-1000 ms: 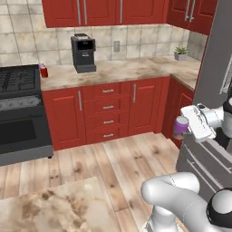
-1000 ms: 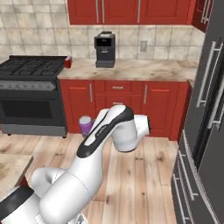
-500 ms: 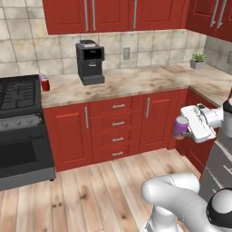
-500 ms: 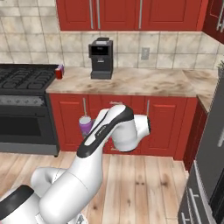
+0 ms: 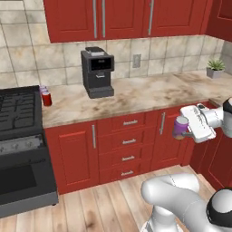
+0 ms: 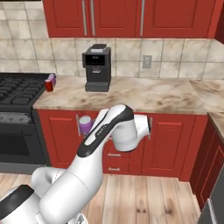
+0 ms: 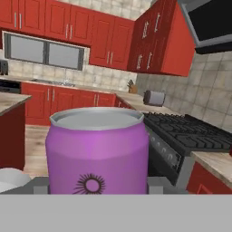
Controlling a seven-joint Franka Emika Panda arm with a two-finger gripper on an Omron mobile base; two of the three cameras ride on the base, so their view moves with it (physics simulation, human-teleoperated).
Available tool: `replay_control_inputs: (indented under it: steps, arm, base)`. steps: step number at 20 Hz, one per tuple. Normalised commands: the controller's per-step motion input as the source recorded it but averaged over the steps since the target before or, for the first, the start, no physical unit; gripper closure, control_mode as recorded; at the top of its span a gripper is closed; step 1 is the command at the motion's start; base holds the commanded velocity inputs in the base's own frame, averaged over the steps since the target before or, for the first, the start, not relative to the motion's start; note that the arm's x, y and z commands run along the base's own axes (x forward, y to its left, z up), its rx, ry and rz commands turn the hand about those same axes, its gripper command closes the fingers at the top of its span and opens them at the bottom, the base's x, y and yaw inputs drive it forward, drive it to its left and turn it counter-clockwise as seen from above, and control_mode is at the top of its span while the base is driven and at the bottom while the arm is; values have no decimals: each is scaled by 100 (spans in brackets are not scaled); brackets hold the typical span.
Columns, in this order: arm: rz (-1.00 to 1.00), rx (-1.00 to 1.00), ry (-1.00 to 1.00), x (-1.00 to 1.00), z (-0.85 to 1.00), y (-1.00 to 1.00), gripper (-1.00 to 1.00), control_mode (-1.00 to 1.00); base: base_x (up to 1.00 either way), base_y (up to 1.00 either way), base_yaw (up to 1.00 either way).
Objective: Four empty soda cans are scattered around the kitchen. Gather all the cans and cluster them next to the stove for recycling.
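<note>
A purple soda can (image 7: pixel 97 154) with a silvery top stands upright in my gripper (image 7: pixel 97 186), which is shut on it. The held purple can (image 5: pixel 180 128) hangs in front of the red drawers, below counter height, in my gripper (image 5: pixel 184 128). The right base view has the same can (image 6: pixel 85 124) in the gripper (image 6: pixel 87 126), right of the stove (image 6: pixel 17 89). On the counter beside the stove (image 5: pixel 18 113) stand a red can (image 5: pixel 46 99) and another purple can (image 5: pixel 43 89) just behind it. That red can (image 6: pixel 49 85) and purple can (image 6: pixel 53 79) sit at the counter's left end.
A dark coffee machine (image 5: pixel 97 72) stands mid-counter against the tiled wall. A small potted plant (image 5: pixel 215 68) sits at the far right corner. Red drawers and doors (image 5: pixel 129 142) run under the counter, with wooden floor (image 5: pixel 104 208) in front. In the hand view, a toaster (image 7: pixel 155 97) sits beyond the stove (image 7: pixel 190 131).
The base has driven closer to the counter, so the whole scene has shifted and grown. The arm keeps its pose with the purple can still in the gripper.
</note>
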Motion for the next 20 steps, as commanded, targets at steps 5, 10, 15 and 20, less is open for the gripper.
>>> replay_control_inputs:
  steps: [5,10,15,20]
  arm:
    - [0,0,0,0,0,0,100,100]
    - [0,0,0,0,0,0,100,100]
    - [0,0,0,0,0,0,100,100]
    - [0,0,0,0,0,0,100,100]
  base:
    - [73,20,0]
    - [62,28,0]
    - [50,40,0]
    - [6,53,1]
